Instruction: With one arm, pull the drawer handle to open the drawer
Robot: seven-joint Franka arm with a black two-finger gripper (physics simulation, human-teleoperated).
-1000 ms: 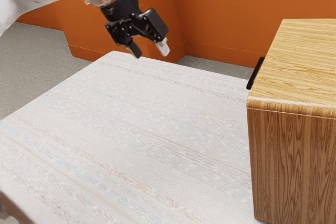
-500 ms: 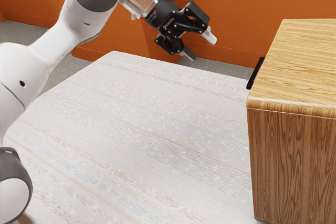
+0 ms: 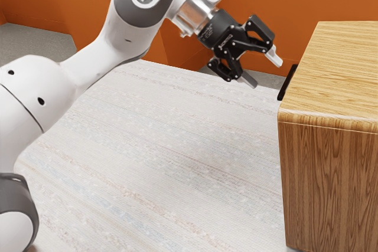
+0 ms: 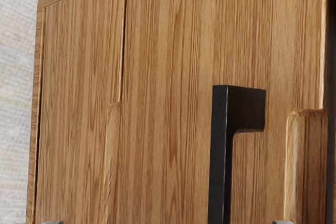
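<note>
Drawer (image 4: 173, 77) looks shut: gripper (image 3: 264, 70), jaws wide, hangs near the handle (image 3: 287, 82) at its 9 o'clock, so closing in, grasping and pulling remain.

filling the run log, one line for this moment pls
phase: pre-grasp | gripper: open, empty | drawer handle: untouched, apart from gripper
</note>
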